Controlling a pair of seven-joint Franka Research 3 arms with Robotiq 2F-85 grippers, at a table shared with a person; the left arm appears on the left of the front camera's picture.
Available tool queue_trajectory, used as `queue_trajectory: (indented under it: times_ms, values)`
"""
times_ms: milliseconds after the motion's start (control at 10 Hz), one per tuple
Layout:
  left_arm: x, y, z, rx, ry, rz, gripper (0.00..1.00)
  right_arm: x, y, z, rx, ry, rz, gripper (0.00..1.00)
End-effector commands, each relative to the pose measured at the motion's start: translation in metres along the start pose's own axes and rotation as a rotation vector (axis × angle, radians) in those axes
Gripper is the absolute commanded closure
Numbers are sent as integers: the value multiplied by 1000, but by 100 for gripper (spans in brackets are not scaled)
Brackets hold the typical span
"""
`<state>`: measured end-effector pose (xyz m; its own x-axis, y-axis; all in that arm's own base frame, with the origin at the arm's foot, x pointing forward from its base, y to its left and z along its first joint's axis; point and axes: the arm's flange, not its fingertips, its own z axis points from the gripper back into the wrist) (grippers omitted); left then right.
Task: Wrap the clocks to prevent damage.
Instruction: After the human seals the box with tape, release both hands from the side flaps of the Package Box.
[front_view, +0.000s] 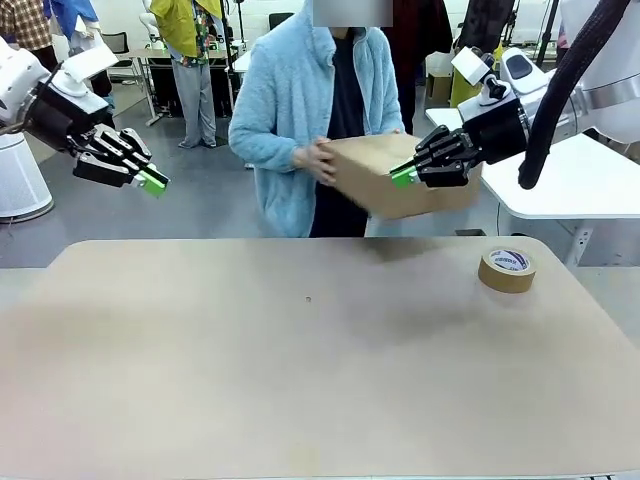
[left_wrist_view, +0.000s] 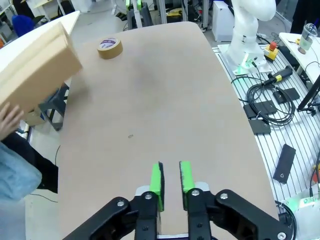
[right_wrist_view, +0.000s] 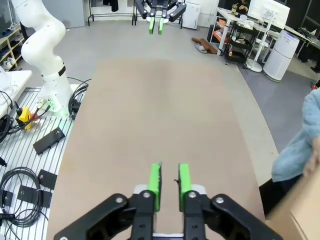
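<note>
Across table (front_view: 300, 360), person's cardboard box (front_view: 400, 175) just behind right gripper (front_view: 404, 176); both grippers' jaws narrowly parted, seemingly empty.

The table (front_view: 300, 370) is the landmark; its top is a bare tan surface with rounded corners. A brown tape roll (front_view: 506, 269) lies flat on the table near its far right corner. Beyond the far edge of the table a person in a light blue fleece jacket (front_view: 290, 110) stands, with a cardboard box (front_view: 375, 170) held above the far edge. Beside the table, black cables (left_wrist_view: 267, 97) lie on a slatted metal platform (left_wrist_view: 295, 150).
</note>
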<state>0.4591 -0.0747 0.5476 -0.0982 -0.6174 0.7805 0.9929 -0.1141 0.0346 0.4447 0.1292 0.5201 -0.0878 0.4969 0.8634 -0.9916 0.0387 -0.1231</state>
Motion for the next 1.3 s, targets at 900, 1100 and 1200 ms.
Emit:
queue_trajectory:
  times_ms: [900,1100,1200]
  values:
    - [-2,-6,-2,-32,-24,32,0,-2,22,-1,27,6,-40,0]
    - [-3,-7,-3,-31,-14,11,0,-1,19,-2,11,5,-10,0]
    - [-3,-7,-3,-31,-14,11,0,-1,19,-2,11,5,-10,0]
